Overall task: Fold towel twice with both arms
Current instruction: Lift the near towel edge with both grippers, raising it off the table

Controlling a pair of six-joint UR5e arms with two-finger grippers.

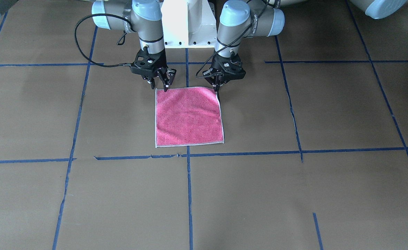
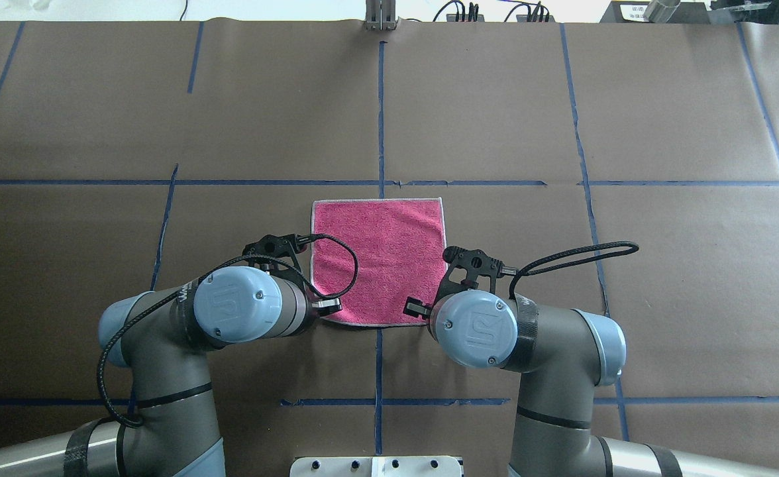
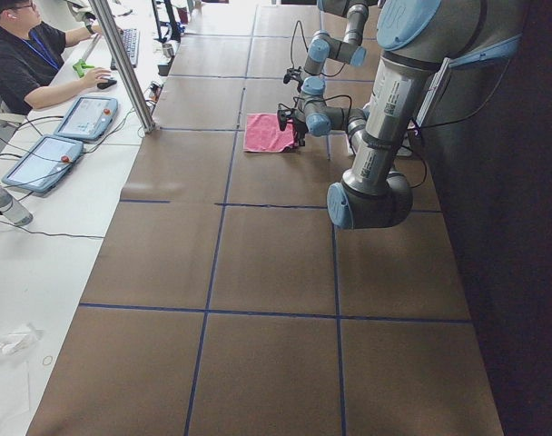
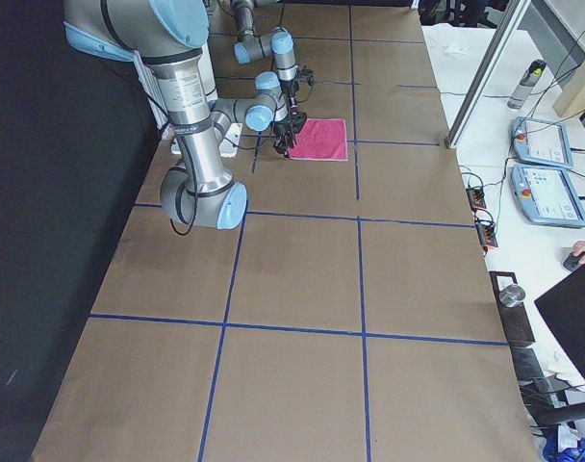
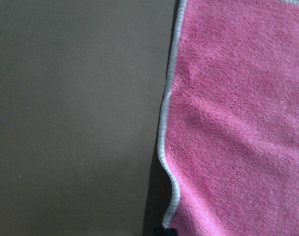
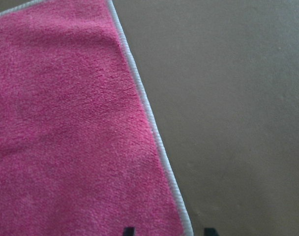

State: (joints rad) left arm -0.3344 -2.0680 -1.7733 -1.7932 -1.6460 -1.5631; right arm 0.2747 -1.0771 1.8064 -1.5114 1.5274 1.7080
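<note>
Facing the robot, we see one towel (image 1: 189,116) lying flat on the brown table (image 1: 294,194), pink face up and pale-bordered, just in front of the white base (image 1: 186,24). The right gripper (image 1: 160,84) points down at one base-side corner with its fingers apart. The left gripper (image 1: 218,86) points down at the other, with its fingers closed.

Overhead, we count two arms, the left arm (image 2: 164,358) and the right arm (image 2: 548,358), both bent inward.

The left wrist view shows the border (image 5: 164,128) rippled.

The right wrist view shows two fingertips (image 6: 130,231) straddling the towel's edge.
</note>
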